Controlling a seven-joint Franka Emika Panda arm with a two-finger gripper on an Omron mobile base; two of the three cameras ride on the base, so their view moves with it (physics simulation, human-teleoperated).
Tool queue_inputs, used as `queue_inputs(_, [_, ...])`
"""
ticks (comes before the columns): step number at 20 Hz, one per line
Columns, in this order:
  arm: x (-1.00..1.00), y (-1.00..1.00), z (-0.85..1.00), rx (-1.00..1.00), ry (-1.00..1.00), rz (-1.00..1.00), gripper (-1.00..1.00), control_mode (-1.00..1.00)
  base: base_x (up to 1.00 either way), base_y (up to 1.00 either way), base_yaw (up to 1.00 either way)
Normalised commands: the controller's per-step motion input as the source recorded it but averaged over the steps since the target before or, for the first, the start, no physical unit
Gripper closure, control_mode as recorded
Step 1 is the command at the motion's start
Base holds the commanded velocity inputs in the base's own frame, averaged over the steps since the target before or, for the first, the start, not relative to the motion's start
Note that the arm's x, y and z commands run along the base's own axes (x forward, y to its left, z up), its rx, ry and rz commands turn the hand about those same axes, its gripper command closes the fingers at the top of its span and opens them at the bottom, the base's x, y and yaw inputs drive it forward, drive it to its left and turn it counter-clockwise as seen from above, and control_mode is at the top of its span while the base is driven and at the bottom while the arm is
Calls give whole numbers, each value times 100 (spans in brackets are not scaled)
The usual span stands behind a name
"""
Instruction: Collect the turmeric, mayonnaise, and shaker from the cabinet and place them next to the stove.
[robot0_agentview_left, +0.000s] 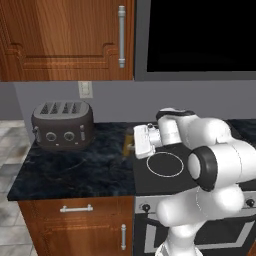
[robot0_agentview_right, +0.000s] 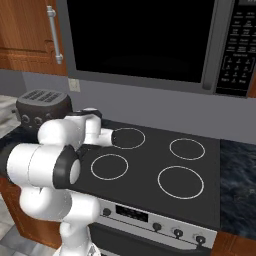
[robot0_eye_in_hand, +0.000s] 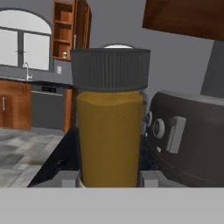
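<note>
The gripper (robot0_agentview_left: 131, 145) is pinching the turmeric bottle (robot0_eye_in_hand: 110, 131), its two fingers pressed against either side of the bottle's lower body in the hand view. The bottle stands upright in the grip, with a yellow-brown body and a dark ribbed cap. In the left base view the bottle (robot0_agentview_left: 128, 141) shows as a slim brownish shape at the gripper's tip, low over the dark marbled counter (robot0_agentview_left: 75, 170), just left of the stove (robot0_agentview_left: 165, 172). Whether its base touches the counter cannot be told.

A dark four-slot toaster (robot0_agentview_left: 62, 125) stands on the counter to the left of the bottle, apart from it; in the hand view the toaster (robot0_eye_in_hand: 188, 140) sits just right of the bottle.

The stove (robot0_agentview_right: 165, 165) has a black top with four white rings and a row of knobs along its steel front. Above it hangs a black microwave (robot0_agentview_right: 145, 40). A wooden wall cabinet (robot0_agentview_left: 65, 40) with a metal bar handle is mounted above the toaster, its door closed.
</note>
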Motion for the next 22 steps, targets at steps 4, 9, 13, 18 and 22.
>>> queue_inputs(4, [10,37,-22,-9,0,0,100,-100,0,0,0])
queue_inputs(9, [14,24,-15,-8,0,0,100,-100,0,0,0])
queue_inputs(13, [13,4,-18,-7,0,0,100,-100,0,0,0])
queue_inputs(18, [15,0,-17,-1,0,0,100,-100,0,0,0])
queue_inputs(22, [15,0,-20,0,0,0,100,-100,0,0,0])
